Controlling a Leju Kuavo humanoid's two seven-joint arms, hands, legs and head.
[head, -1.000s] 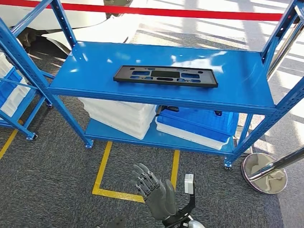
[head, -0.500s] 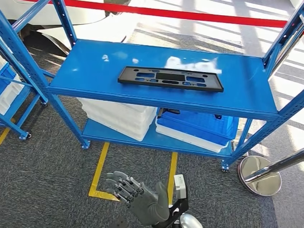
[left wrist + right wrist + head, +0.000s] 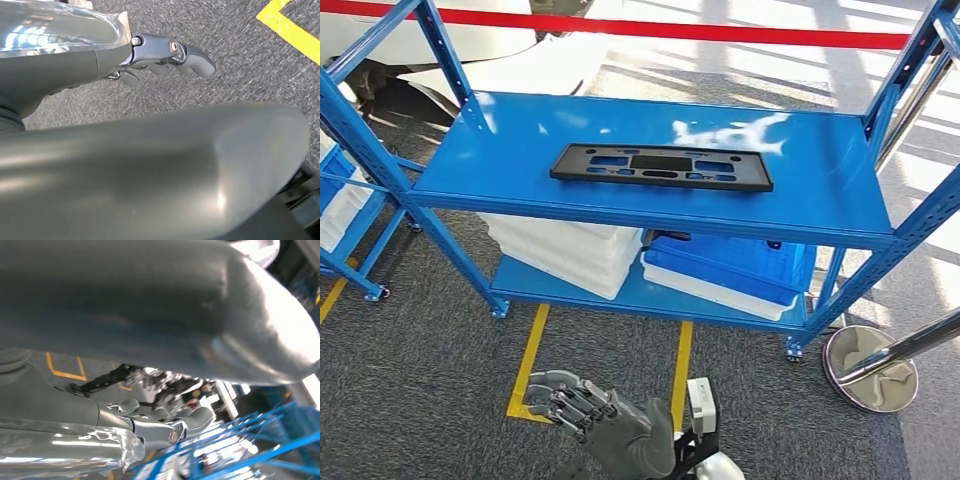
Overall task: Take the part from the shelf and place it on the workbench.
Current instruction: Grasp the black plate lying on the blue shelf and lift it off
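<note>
A long, flat black plastic part with rectangular cut-outs lies on the top level of a blue metal shelf, near its front edge and roughly centred. Well below it, over grey carpet marked with yellow tape lines, the robot's left hand hovers with fingers extended and slightly apart, holding nothing. The right hand shows loosely stretched fingers, also empty. Stacked white trays and a blue plastic crate sit on the lower shelf. A red barrier tape runs behind the rack.
</note>
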